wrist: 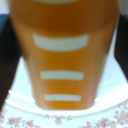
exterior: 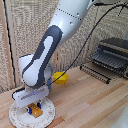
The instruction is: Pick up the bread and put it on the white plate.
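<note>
My gripper (exterior: 35,107), a white block with dark-blue fingers, hangs low over the white dish (exterior: 19,118) near the table's front corner on the exterior view's left. It is shut on the bread (exterior: 36,113), a small orange-brown loaf held between the fingers just above or on the dish; I cannot tell whether it touches. In the wrist view the bread (wrist: 62,55) fills the frame, orange with pale slashes, flanked by two dark fingers (wrist: 6,65). The dish's floral rim (wrist: 60,121) shows past it.
A yellow bowl (exterior: 61,77) sits behind the arm on the wooden table (exterior: 85,105). A black toaster oven (exterior: 112,52) on a wire rack stands at the exterior view's right. A black cable (exterior: 92,35) hangs from the arm. A woven screen backs the table.
</note>
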